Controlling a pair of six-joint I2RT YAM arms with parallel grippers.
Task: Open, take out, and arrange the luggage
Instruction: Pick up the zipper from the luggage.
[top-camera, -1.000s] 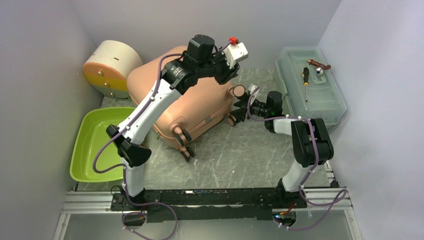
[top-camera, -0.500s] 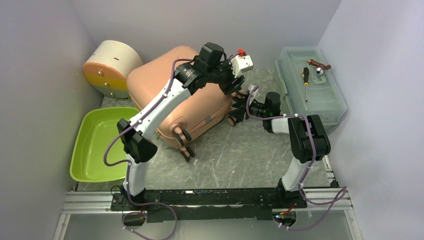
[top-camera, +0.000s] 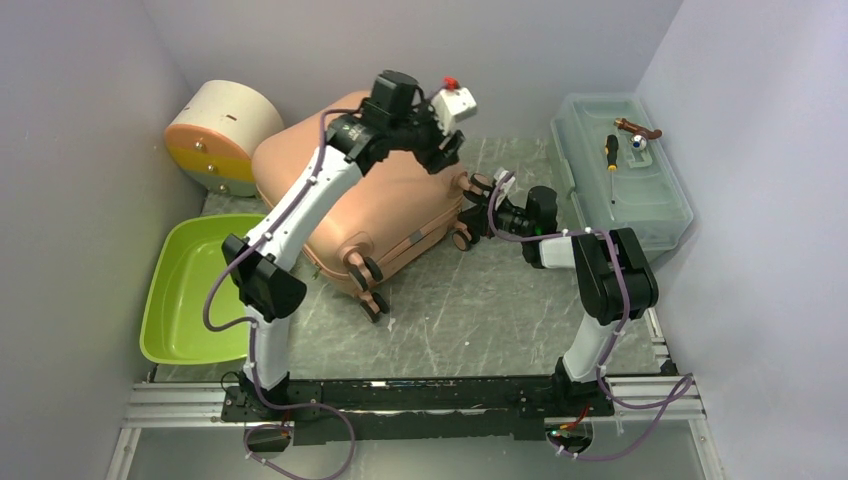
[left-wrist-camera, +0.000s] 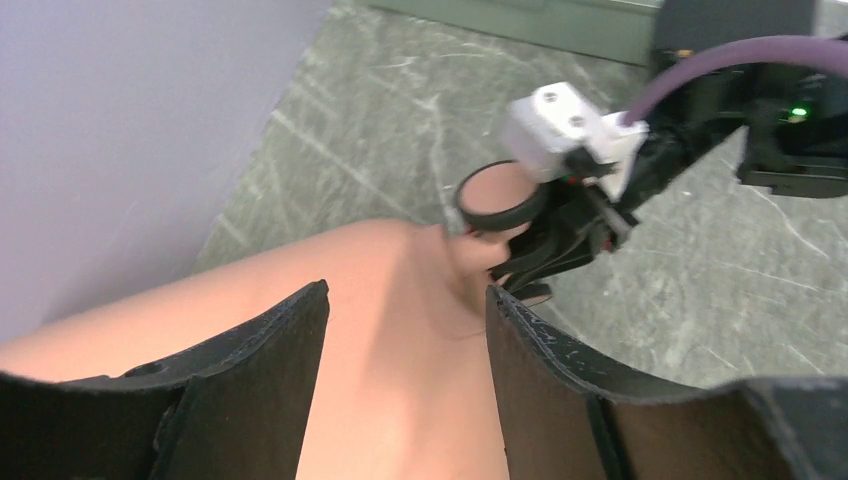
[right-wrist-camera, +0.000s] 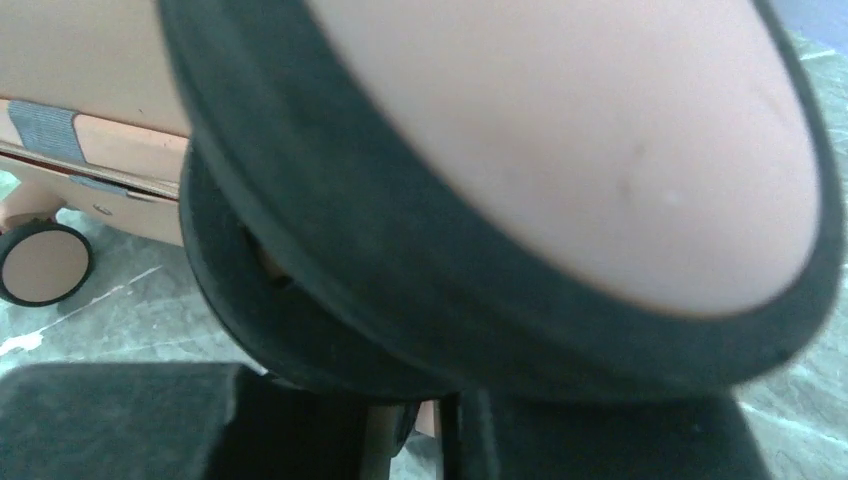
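top external view shows the luggage (top-camera: 385, 215) lying closed at the back of the desk (top-camera: 480, 300), nothing opened or taken out yet; left gripper (left-wrist-camera: 405, 305) hangs open and empty over its shell, right gripper (top-camera: 488, 203) sits at a wheel (right-wrist-camera: 480, 200), grip unclear.

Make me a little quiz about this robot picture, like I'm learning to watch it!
1. True or false: the suitcase is open.
2. What lies on the toolbox? A) screwdriver B) spoon C) sock
3. Fill in: the right hand is by a suitcase ____.
Key: 1 false; 2 A; 3 wheel.
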